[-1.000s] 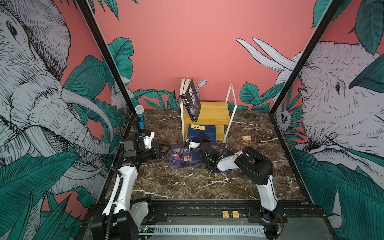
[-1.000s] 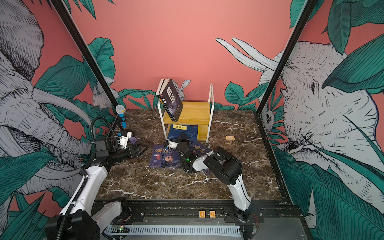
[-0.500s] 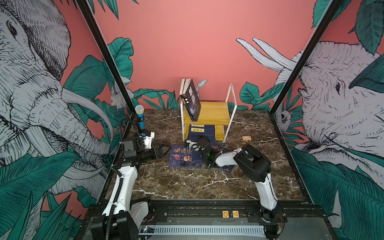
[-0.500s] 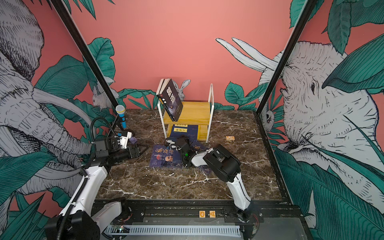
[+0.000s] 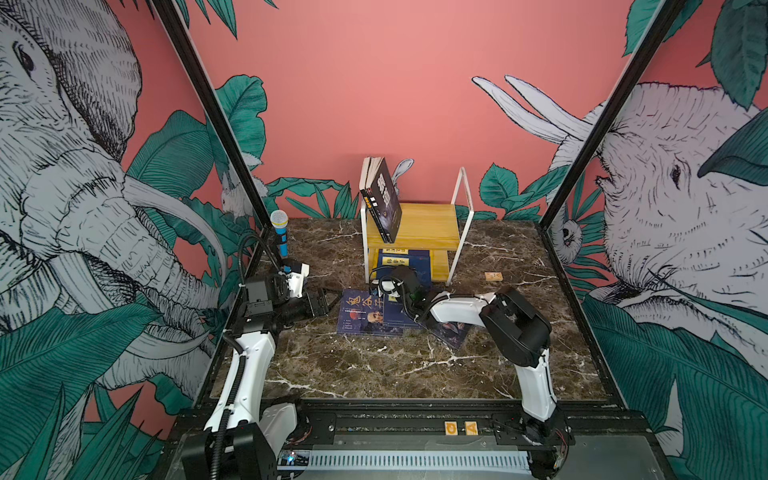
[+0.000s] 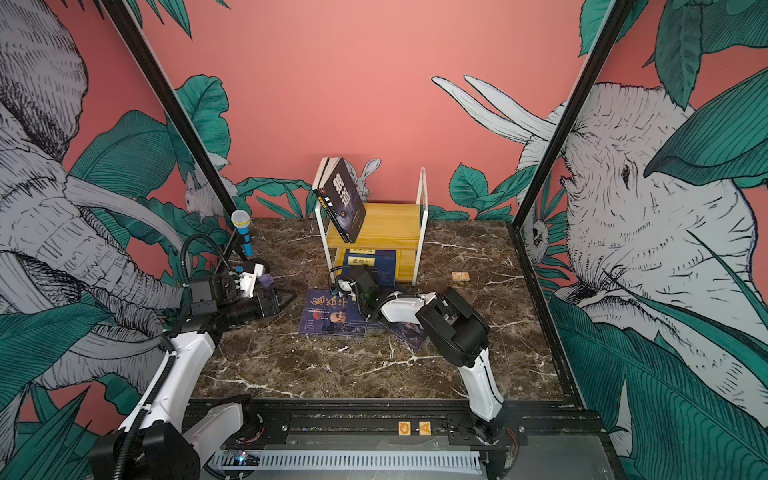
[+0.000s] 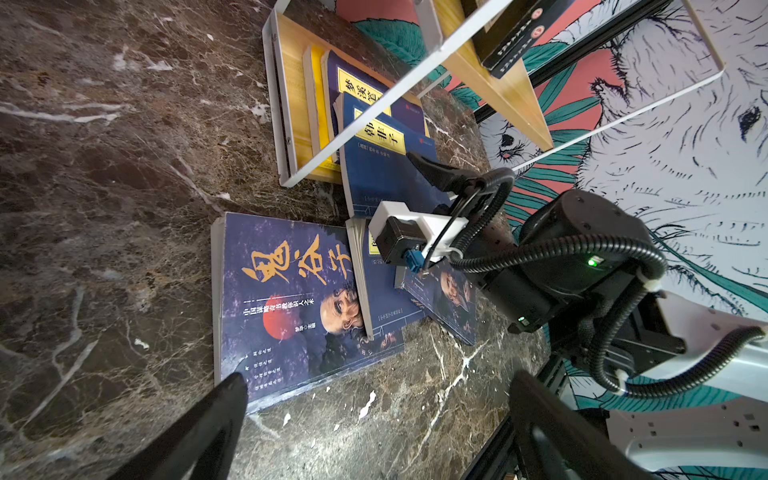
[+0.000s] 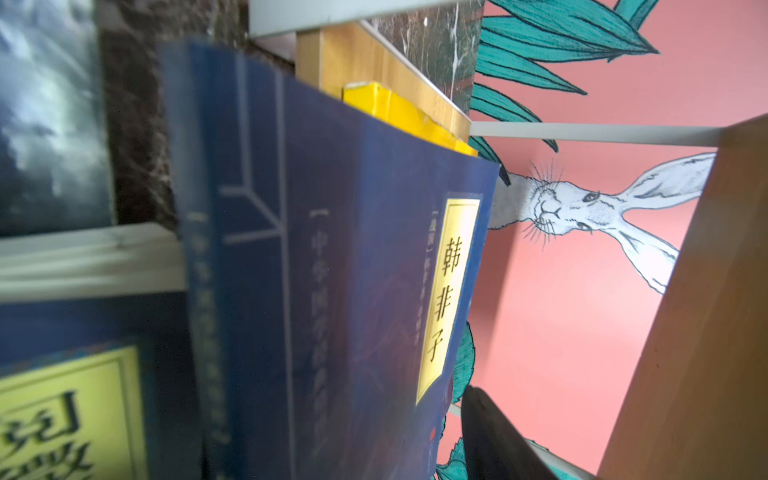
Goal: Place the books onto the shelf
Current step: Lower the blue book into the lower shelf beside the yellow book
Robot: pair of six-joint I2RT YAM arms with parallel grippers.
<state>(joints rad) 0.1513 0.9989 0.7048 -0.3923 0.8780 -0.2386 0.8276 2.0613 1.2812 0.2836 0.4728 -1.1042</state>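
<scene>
1. Your left gripper (image 7: pixel 378 382) hangs wide apart, empty, before the shelf (image 5: pixel 432 224).
2. Nearest portrait paperback (image 7: pixel 286 299) lies flat before the shelf: likely thin, floppy, slick; pinch it at the spine.
3. Right gripper (image 5: pixel 401 276) sits over the yellow-label paperback (image 7: pixel 374 183) at the shelf's lower tier; apart or clamped, you cannot tell.

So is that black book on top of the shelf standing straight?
No, tipped: the black book leans, its top toward the left end of the shelf.
</scene>
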